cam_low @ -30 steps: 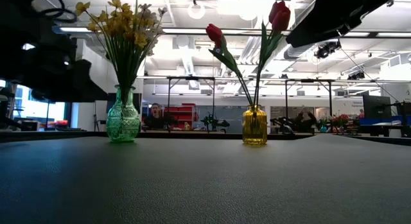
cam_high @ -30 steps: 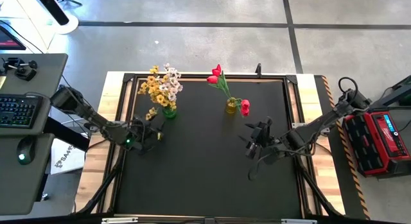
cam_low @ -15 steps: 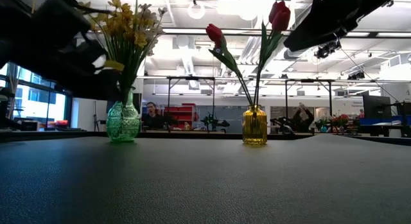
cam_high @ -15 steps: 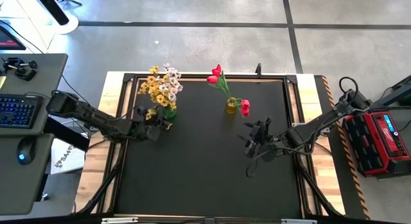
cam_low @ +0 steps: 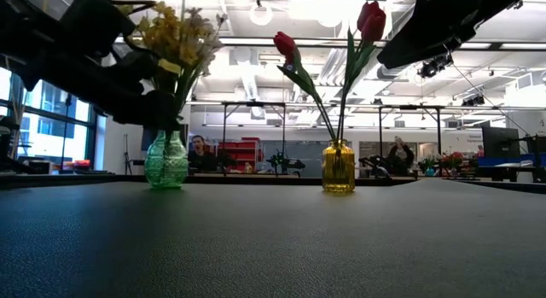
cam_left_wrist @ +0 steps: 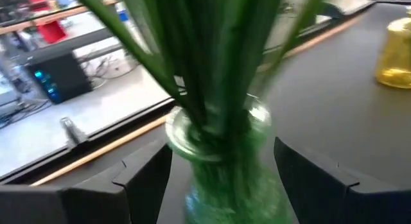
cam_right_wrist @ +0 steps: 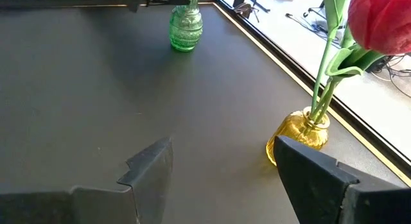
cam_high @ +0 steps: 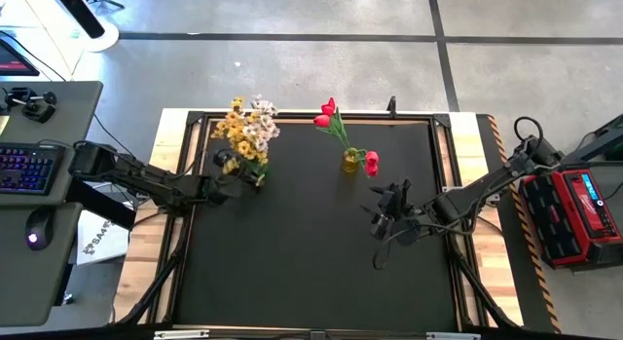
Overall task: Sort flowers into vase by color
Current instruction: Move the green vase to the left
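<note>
Flowers: the yellow and white bunch (cam_high: 247, 131) stands in the green vase (cam_low: 165, 160) at about eleven o'clock on the black table (cam_high: 311, 262); red tulips (cam_low: 370, 21) fill the yellow vase (cam_high: 350, 163) at twelve. The left gripper (cam_left_wrist: 221, 169), fingers spread, flanks the green vase's neck. The right gripper (cam_right_wrist: 221, 179), fingers apart and empty, hovers at three o'clock.

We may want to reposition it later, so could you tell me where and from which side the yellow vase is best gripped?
Probably at the narrow neck of the yellow vase, just below the rim, fingers level on either side. It stands upright, and the tulips lean out overhead, so a top-down approach looks blocked. The right gripper, open, sits on the clear mat side, the easier way in.
</note>
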Action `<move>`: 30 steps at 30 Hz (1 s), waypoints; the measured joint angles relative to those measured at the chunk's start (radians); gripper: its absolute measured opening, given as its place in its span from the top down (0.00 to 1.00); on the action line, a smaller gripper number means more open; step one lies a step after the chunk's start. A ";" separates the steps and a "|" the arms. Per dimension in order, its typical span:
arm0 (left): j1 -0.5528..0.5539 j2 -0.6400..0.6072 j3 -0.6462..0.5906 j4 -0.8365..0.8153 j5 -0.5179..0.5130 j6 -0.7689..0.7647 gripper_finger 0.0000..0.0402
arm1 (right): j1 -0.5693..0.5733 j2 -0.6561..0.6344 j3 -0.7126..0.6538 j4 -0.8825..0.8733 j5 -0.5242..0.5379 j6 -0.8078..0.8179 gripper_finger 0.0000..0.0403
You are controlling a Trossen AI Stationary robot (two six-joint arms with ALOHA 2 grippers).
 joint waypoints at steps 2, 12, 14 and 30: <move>0.031 0.000 0.000 -0.001 0.002 0.000 0.35 | 0.000 0.000 0.000 0.000 0.000 0.004 0.37; 0.114 0.000 -0.009 0.040 0.108 0.056 0.46 | 0.000 0.000 0.000 0.008 -0.001 0.008 0.37; 0.124 0.001 -0.009 0.055 0.115 0.076 0.52 | 0.000 0.000 0.000 0.011 0.000 0.008 0.37; 0.200 -0.106 -0.010 -0.074 -0.006 0.037 0.69 | 0.000 0.000 0.000 0.026 -0.051 0.008 0.37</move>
